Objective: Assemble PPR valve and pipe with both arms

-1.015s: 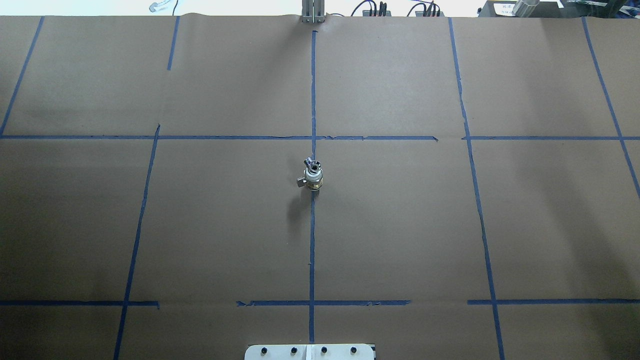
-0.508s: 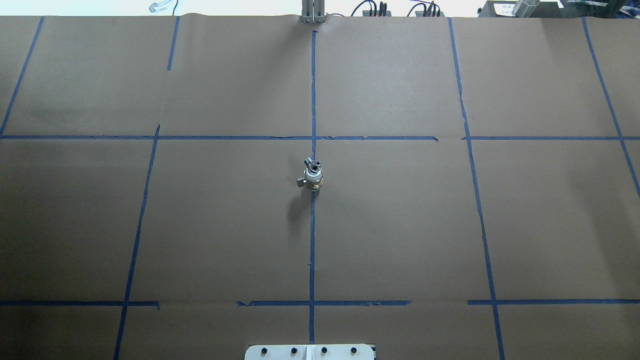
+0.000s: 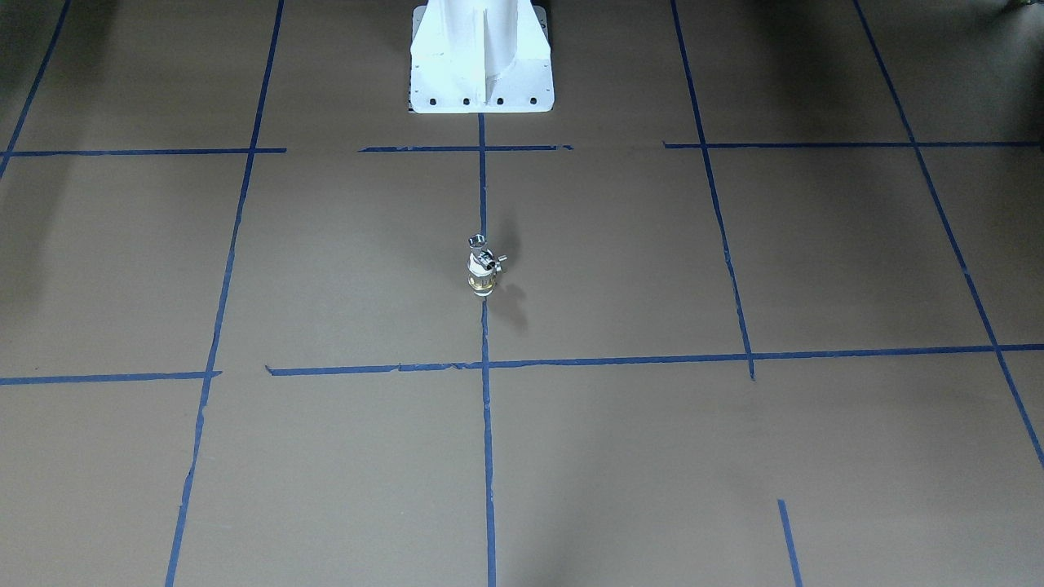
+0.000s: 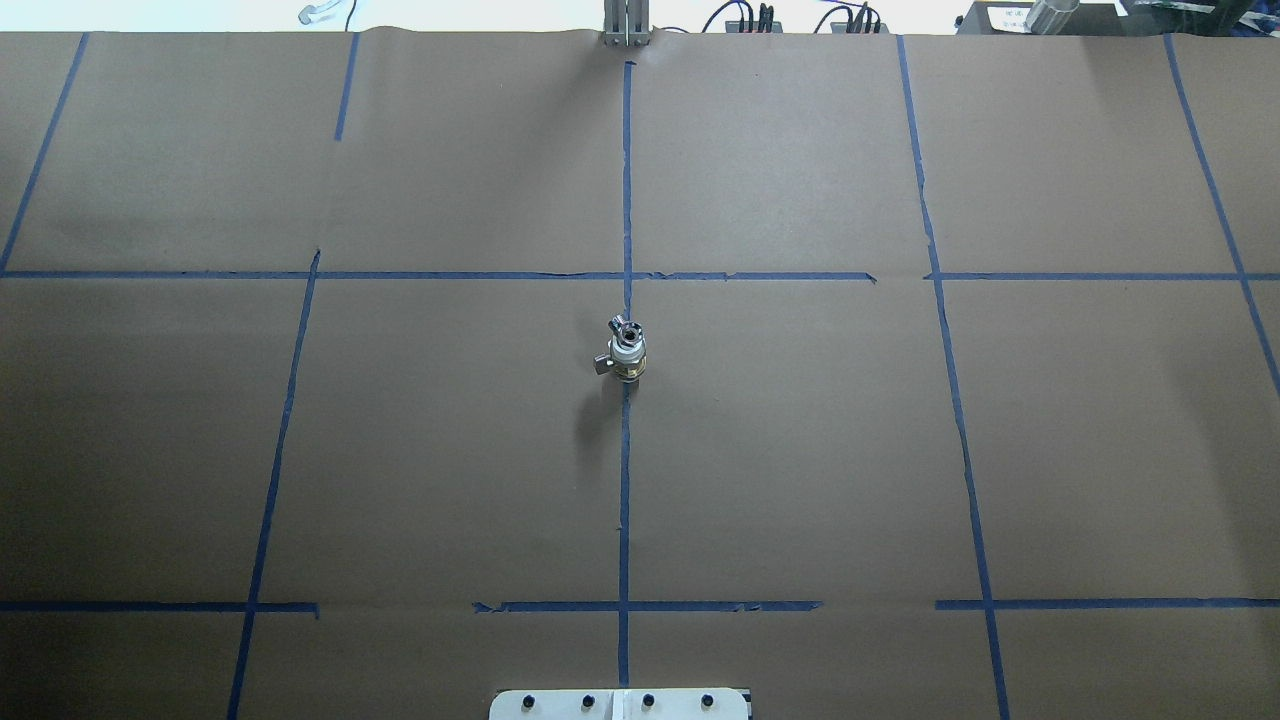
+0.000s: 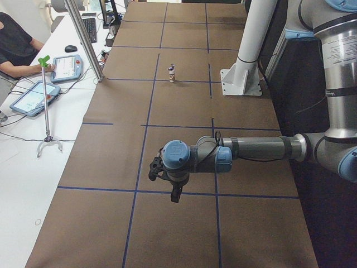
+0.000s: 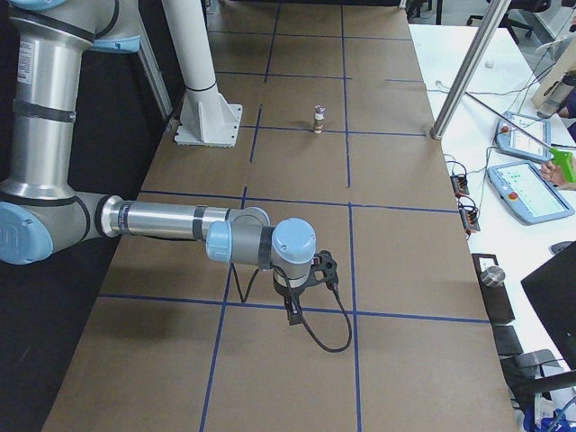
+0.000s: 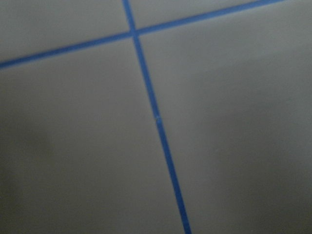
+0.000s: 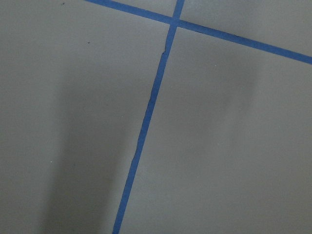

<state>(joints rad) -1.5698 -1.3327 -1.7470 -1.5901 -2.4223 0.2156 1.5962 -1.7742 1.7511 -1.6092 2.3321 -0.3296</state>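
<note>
The PPR valve [image 4: 627, 358] stands upright on the centre tape line, white and brass with a metal nub on its side. The chrome pipe [image 4: 625, 326] sits on its top end; both also show in the front view, the valve [image 3: 481, 275] under the pipe [image 3: 477, 242]. Neither gripper is near them. The left gripper [image 5: 175, 194] hangs over the table's left end, fingers down. The right gripper [image 6: 294, 310] hangs over the table's right end, fingers down. Both show only in the side views, so I cannot tell whether they are open or shut. The wrist views show only paper and tape.
Brown paper with blue tape lines [image 4: 624, 500] covers the table. The robot's white base [image 3: 481, 57] stands at the near middle edge. Tablets [image 5: 33, 96] and a green-topped stand [image 5: 46, 100] lie on the far white bench, where a person sits.
</note>
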